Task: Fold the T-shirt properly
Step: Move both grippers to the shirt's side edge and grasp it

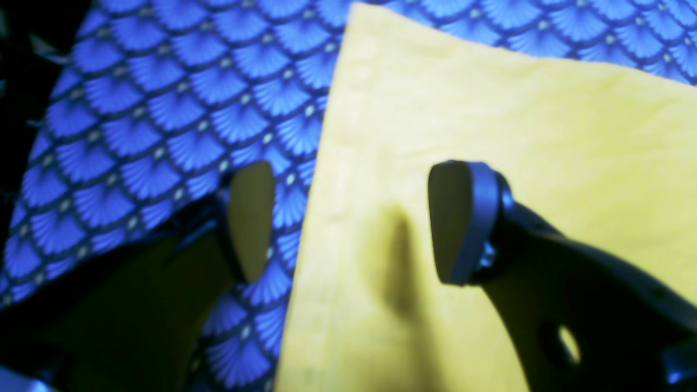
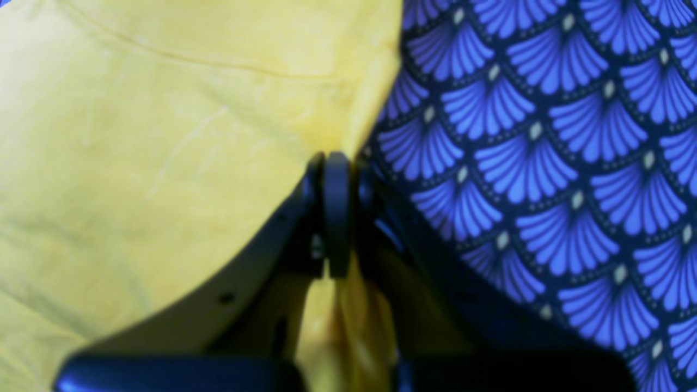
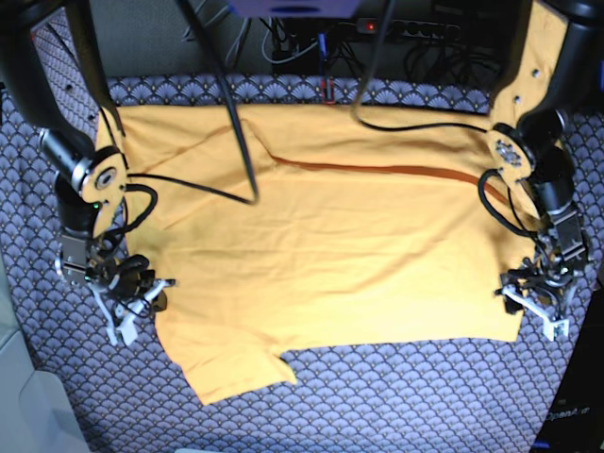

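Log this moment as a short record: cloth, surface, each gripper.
garment: T-shirt, yellow-orange, spread mostly flat, one sleeve sticking out at the near edge
surface: tablecloth, blue fan pattern, under the shirt
right gripper: shut, pinching the shirt's edge, cloth bunched between its fingers
left gripper: open, straddling the shirt's edge, one finger over the cloth, the other over the tablecloth, holding nothing

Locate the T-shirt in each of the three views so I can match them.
Left wrist: T-shirt fills the right and centre, its edge running between the open left end effector's fingers.
Right wrist: it fills the left half; the shut right end effector pinches its edge.
Base: it lies spread across the middle.
Shared landmark: the tablecloth beside the shirt's edge.
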`<state>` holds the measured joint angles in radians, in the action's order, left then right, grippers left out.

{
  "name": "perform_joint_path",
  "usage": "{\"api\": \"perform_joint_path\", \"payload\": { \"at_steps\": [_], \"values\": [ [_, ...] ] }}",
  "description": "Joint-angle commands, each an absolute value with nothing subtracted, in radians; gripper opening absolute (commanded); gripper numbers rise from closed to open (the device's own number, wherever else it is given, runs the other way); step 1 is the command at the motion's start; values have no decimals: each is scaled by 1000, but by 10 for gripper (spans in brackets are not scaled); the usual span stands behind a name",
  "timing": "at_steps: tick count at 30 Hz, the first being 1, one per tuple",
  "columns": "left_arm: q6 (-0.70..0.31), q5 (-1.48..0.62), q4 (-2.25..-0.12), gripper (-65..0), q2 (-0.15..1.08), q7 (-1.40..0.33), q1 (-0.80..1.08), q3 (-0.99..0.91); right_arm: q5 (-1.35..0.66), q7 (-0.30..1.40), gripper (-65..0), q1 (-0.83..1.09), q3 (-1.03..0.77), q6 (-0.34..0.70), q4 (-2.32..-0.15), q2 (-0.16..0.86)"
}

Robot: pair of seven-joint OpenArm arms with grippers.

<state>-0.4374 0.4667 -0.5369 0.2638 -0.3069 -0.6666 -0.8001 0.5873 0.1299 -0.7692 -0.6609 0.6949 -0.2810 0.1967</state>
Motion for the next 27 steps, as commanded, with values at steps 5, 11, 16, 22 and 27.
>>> {"api": "perform_joint_path", "payload": {
  "at_steps": [5,11,16,22,27],
  "values": [
    [-352,456,-381,-217,328,-157,-745,-796,575,111,-650,-803,-657,698,-294,205],
    [-314,455,-239,-217,360,-76,-788,-796,575,111,-650,-803,-656,698,-294,205],
    [-314,455,-205,-217,357,-42,-783,-800,575,111,-650,-803,-659,698,-294,205],
    [-314,453,-203,-217,355,-41,-762,-803,575,111,-650,-803,-659,698,-294,205],
    [-314,438,-205,-217,355,-39,-731,-805,575,111,-650,-803,-659,698,-294,205]
  ]
}}
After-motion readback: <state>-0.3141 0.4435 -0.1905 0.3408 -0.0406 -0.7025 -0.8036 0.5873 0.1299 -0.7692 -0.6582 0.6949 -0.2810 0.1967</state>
